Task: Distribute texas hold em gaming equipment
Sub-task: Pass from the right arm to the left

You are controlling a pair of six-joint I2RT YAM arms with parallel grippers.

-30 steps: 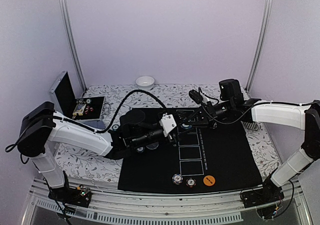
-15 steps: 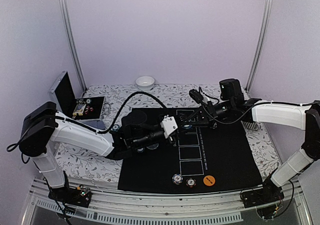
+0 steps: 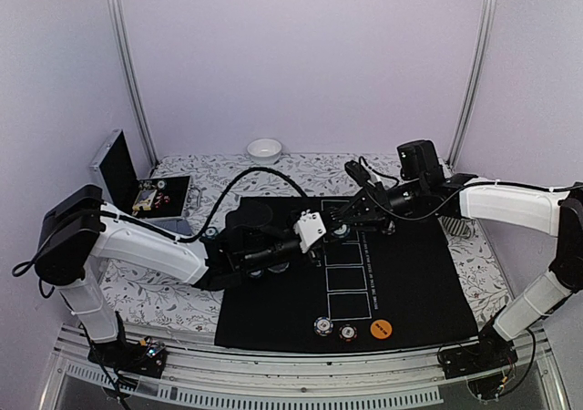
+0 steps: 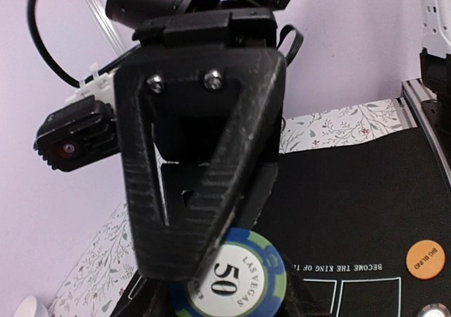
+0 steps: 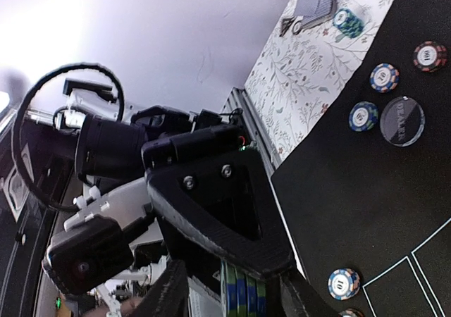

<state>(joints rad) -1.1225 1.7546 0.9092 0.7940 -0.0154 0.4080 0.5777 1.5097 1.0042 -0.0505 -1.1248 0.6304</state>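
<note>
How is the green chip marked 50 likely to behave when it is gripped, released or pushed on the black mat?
The green 50 chip looks like a rigid moulded disc, so it should not bend when gripped. Being round, it would probably roll if released on edge. Flat on the black mat, it would likely slide rather than tip.

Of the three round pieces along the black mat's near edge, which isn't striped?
The plain orange disc, rightmost of the three; the left chip and middle chip both have striped rims.
</note>
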